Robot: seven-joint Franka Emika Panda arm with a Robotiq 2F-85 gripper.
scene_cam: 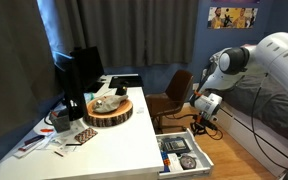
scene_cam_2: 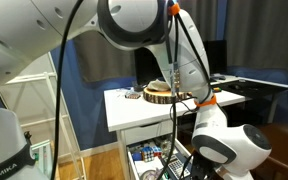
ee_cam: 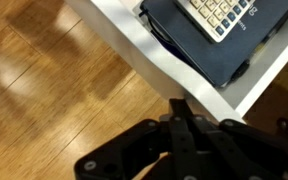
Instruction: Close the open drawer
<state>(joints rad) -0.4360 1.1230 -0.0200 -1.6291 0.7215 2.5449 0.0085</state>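
1. Glossy wooden floor lies under the drawer's front; nearest, the gripper hangs just outside that front, its dark fingers pressed together on nothing
2. The drawer stands pulled out, a smooth white panel around a dark blue case and a keyed calculator
3. I judge the approach is in hand; next, touch the front squarely and push inward
4. Above the drawer, the white desk; behind it, grey pleated curtains
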